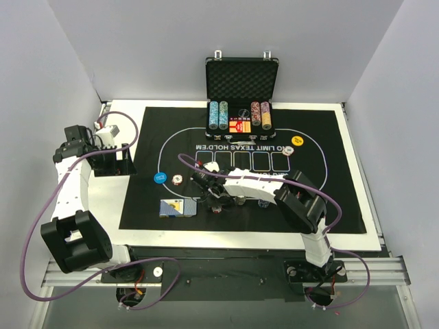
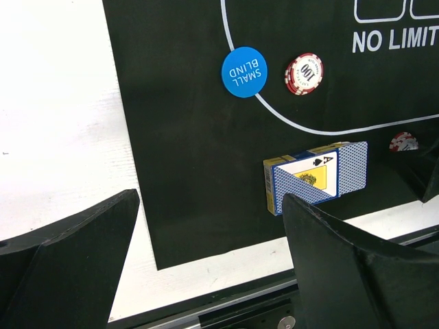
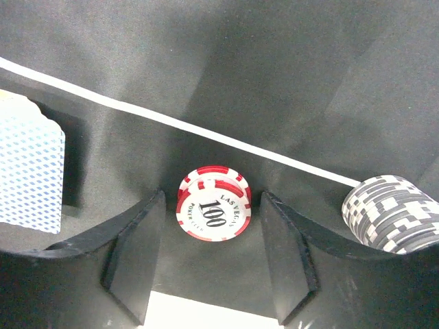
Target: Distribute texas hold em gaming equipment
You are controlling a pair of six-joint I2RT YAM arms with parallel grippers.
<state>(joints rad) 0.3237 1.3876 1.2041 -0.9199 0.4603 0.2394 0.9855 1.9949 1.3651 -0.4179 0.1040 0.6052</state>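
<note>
By the left edge of the black mat [image 1: 329, 195], our left gripper [image 1: 115, 163] hangs with its fingers [image 2: 68, 267] spread wide and nothing between them. Just inside that edge we see a round blue disc [image 1: 160, 177] printed SMALL BLIND lying flat on the mat. A red chip stack [image 1: 178, 180] marked 100 sits just beside it on the right, not touching it. Closer to the mat's front edge lies a blue-backed pack of cards [image 1: 177, 208], an ace of spades showing on its face.

Right of the pack, on the front side of the mat's white oval line, our right gripper [image 1: 216, 204] is down at the mat. Its fingers [image 3: 137, 253] stand partway apart, one on each side of a second red stack [image 3: 212, 205], also marked 100. A thin gap shows on both sides, so the stack is straddled rather than pinched. A grey chip stack [image 3: 391, 214] rests on the mat just past the right finger.

At the middle of the mat's far edge an open black case [image 1: 241, 79] holds rows of chips. A yellow disc [image 1: 298, 141] lies on the mat to the right of the case and a little nearer to us.
</note>
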